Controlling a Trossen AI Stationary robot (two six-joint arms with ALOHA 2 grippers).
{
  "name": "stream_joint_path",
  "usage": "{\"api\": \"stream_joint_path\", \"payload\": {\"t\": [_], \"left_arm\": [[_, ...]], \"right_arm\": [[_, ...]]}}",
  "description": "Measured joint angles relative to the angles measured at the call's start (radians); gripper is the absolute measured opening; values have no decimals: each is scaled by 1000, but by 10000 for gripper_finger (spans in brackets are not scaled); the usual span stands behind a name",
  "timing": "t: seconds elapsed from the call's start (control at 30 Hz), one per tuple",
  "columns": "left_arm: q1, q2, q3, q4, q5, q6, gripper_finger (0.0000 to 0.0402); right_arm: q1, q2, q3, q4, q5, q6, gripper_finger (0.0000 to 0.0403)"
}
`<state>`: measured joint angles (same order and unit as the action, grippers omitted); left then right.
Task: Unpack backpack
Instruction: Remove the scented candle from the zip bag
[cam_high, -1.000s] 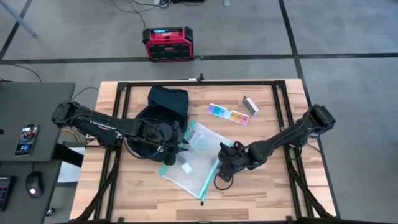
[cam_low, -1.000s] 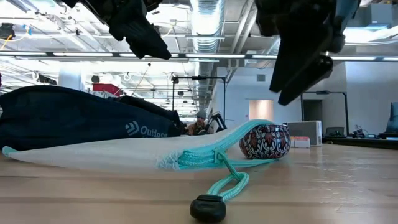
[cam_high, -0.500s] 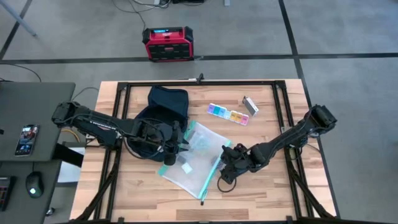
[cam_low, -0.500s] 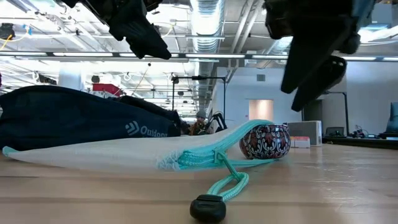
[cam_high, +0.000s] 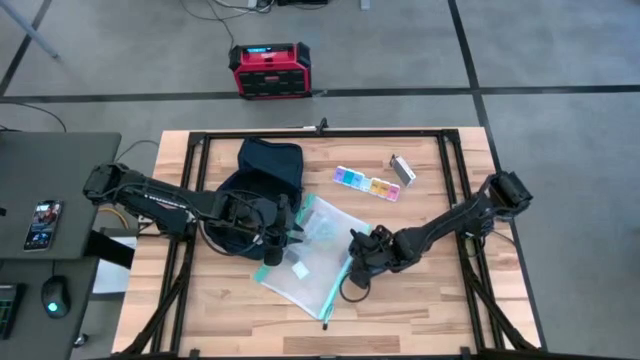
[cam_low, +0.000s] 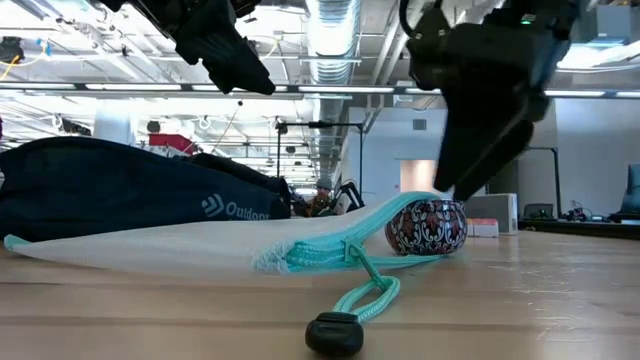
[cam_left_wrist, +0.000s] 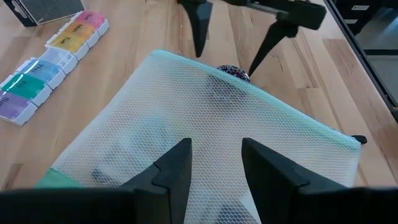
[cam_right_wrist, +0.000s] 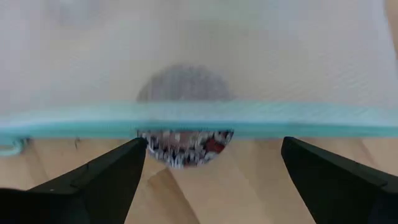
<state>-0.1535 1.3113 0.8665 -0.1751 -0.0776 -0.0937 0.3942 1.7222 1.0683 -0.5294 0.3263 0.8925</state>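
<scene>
The dark backpack (cam_high: 262, 170) lies at the table's far left, its side flat on the wood. A white mesh pouch (cam_high: 315, 250) with teal trim lies flat in front of it, its teal cord and black toggle (cam_low: 335, 335) trailing toward the near edge. A small round patterned thing (cam_low: 425, 225) rests on the wood, half under the pouch's teal edge (cam_right_wrist: 186, 121). My right gripper (cam_right_wrist: 214, 144) hangs open just above it, one finger to each side. My left gripper (cam_left_wrist: 214, 146) hovers open over the pouch's left part, well above the mesh.
A pastel pill organiser (cam_high: 367, 183) and a small grey box (cam_high: 403, 170) lie at the far right of the table. A red-black box (cam_high: 270, 70) stands on the floor beyond the far edge. Bare wood lies on the table's right and near sides.
My right gripper first drifted a little toward the table's right edge. It then came back left and down, toward the pouch's teal edge and the patterned round thing. Its fingers stayed open. The pouch and the backpack have not moved.
</scene>
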Motion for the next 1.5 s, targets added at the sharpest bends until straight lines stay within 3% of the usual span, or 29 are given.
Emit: {"api": "stream_joint_path", "payload": {"t": [0.2, 0.67, 0.93, 1.33, 1.43, 1.5], "left_arm": [[0, 0, 0, 0, 0, 0, 125], [0, 0, 0, 0, 0, -16, 125], [0, -1, 0, -51, 0, -74, 125], [-4, -1, 0, -129, 3, -139, 125], [-4, -1, 0, -129, 3, -139, 125], [-4, -1, 0, -127, 4, -143, 125]], "right_arm": [[-24, 1, 0, 68, -23, -2, 369], [15, 2, 0, 3, -32, 7, 369], [6, 93, 0, 153, -24, -26, 369], [-63, 170, 0, 209, -13, -55, 368], [-72, 181, 2, 230, -2, -56, 348], [-75, 182, 1, 244, 3, -51, 315]]}}
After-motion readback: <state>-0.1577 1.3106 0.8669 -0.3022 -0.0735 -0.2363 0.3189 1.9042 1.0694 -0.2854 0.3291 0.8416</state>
